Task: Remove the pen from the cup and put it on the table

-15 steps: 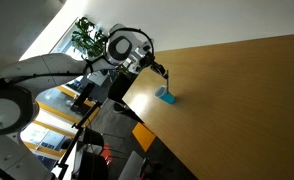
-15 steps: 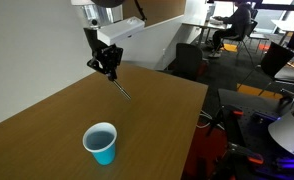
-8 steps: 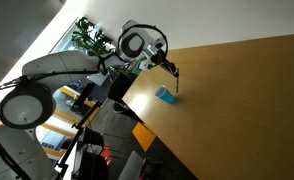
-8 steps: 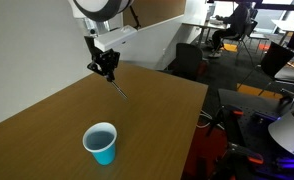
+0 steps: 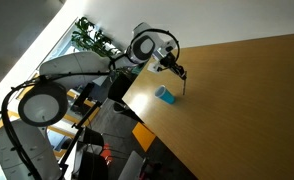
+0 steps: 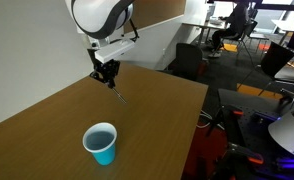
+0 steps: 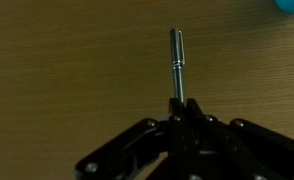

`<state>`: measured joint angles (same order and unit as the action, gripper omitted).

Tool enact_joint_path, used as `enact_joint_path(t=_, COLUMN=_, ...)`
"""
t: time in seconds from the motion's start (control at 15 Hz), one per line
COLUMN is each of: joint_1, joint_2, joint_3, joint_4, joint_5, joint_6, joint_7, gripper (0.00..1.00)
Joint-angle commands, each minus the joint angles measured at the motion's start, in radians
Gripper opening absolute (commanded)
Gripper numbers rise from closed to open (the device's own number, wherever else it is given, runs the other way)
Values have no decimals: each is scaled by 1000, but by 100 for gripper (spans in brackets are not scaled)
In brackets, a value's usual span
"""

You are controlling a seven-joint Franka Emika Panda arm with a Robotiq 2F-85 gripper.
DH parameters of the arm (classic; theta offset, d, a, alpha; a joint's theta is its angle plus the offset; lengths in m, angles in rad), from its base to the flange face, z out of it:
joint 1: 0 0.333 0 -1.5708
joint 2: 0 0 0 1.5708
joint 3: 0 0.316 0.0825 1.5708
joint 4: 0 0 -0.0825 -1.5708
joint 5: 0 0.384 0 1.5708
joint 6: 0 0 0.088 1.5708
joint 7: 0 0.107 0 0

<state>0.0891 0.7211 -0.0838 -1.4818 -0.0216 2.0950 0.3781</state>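
Note:
My gripper is shut on the pen, a thin dark stick that hangs down from the fingers above the table. In the wrist view the jaws clamp the pen's upper end. The pen shows below the fingers in an exterior view, and the gripper holds it past the cup. The turquoise cup stands upright and empty near the table's front, well apart from the gripper. A corner of the cup shows at the wrist view's top right.
The table's edge drops off toward office chairs and desks. A potted plant and yellow-orange floor patches are beyond the table edge.
The gripper has carried the pen farther away from the cup across the table and a little lower. The cup has not moved.

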Motion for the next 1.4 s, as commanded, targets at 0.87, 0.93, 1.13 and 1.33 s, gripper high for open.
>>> enact_joint_path(t=0.87, joint_1=-137, joint_2=130, joint_3=6, joint_4=233, joint_5=94, joint_6=-276, joint_7=-32, gripper=3)
enact_joint_path(t=0.93, joint_1=-138, joint_2=139, joint_3=5, joint_4=239, joint_5=95, joint_6=-277, joint_7=-31, gripper=3)
enact_joint_path(t=1.13, joint_1=-140, joint_2=170, joint_3=8, joint_4=251, joint_5=101, joint_6=-274, joint_7=-36, gripper=3)
enact_joint_path(t=1.33, joint_1=-142, joint_2=208, joint_3=11, joint_4=267, joint_5=107, joint_6=-276, joint_7=-37, gripper=3)
